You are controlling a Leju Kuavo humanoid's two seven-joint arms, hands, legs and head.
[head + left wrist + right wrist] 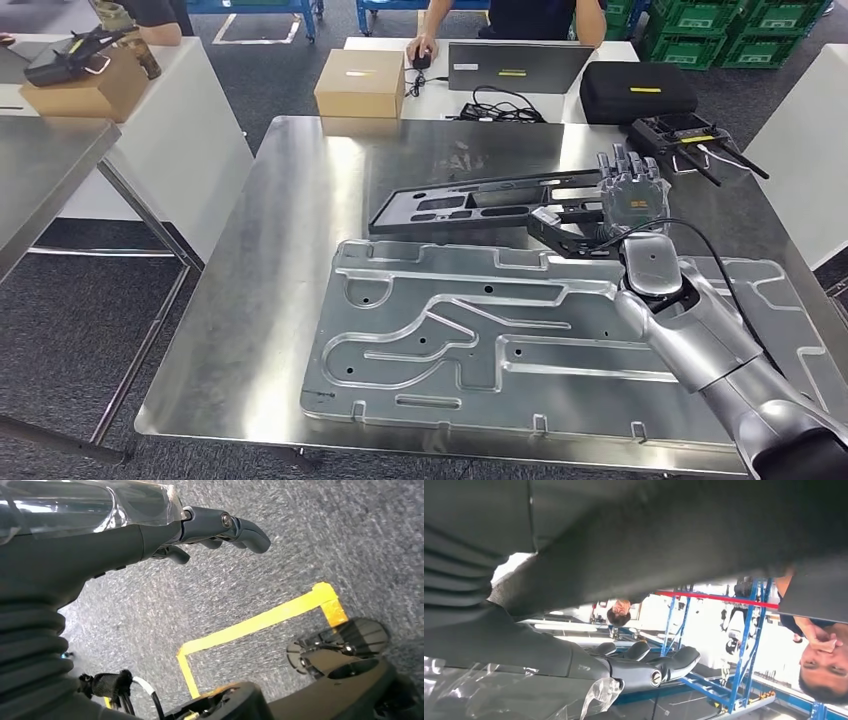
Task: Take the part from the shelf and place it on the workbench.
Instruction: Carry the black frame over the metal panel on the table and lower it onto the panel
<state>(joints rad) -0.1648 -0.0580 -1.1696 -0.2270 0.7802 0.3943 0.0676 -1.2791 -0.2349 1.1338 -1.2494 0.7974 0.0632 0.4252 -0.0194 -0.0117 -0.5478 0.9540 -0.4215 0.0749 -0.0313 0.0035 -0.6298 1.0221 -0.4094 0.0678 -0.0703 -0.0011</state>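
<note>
Right hand (632, 200): gripping black part (480, 203) at its end, above steel workbench (290, 250). Silver plate (520, 340) just below. Cardboard box (359, 82) beyond. Left hand (210, 530): empty, fingers loosely curled, over grey carpet (310, 540).

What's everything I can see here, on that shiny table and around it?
Black part: one, long flat frame, held over the workbench at its right end.
Metal plate: one, silver, grooved, lying on the workbench.
Workbench: one, steel, centre.
Cardboard boxes: two, brown, on the white tables behind.
Laptop: one, grey, far table.
Black case: one, far table.
Controller: one, black with antennas, workbench's far right corner.
Green crates: several, stacked, back right.
People: two, at the far tables.
Yellow tape: floor marking, grey carpet.
Right hand: grips the black part.
Left hand: hangs over the floor, holding nothing.
</note>
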